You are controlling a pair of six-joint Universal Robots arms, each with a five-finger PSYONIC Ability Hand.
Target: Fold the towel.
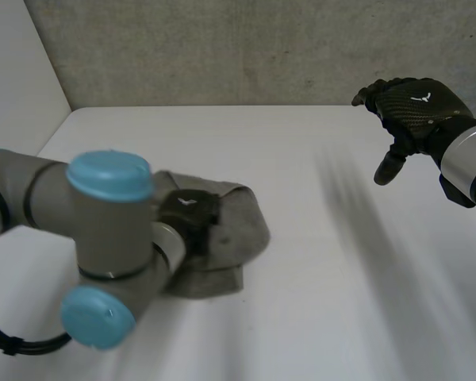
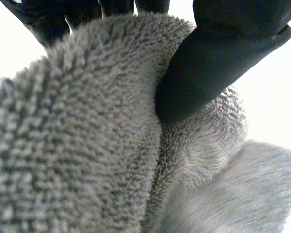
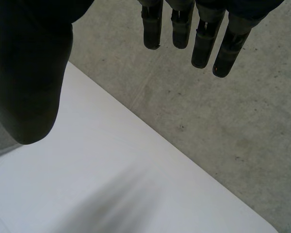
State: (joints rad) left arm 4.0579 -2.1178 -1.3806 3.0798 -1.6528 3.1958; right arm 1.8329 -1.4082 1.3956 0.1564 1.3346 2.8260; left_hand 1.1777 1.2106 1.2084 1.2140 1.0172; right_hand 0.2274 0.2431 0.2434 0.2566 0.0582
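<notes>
Towel (image 1: 232, 226): grey, bunched into a rumpled heap on the left half of the white table (image 1: 317, 286), well apart from the right hand (image 1: 414, 107).

Head view: the left hand (image 1: 188, 213) sat on top of the heap, near its middle. The left arm's (image 1: 103, 238) grey joint and blue caps hid the near left part of the cloth, and the fingers could not be read from here.

Left wrist view: the terry pile bulged up under the palm. The thumb (image 2: 208, 73) was dug into a fold on one side and the fingers (image 2: 48, 22) lay over the far side of the same bulge. It appeared to be a pinch on the cloth, though the fingertips were mostly buried.

Right wrist view: the right hand's fingers (image 3: 203, 46) hung straight and apart from the thumb (image 3: 29, 92), with nothing between them. Below them lay bare table edge and the grey concrete wall (image 3: 218, 121).

Head view placed this hand raised over the far right of the table, close to the wall.
</notes>
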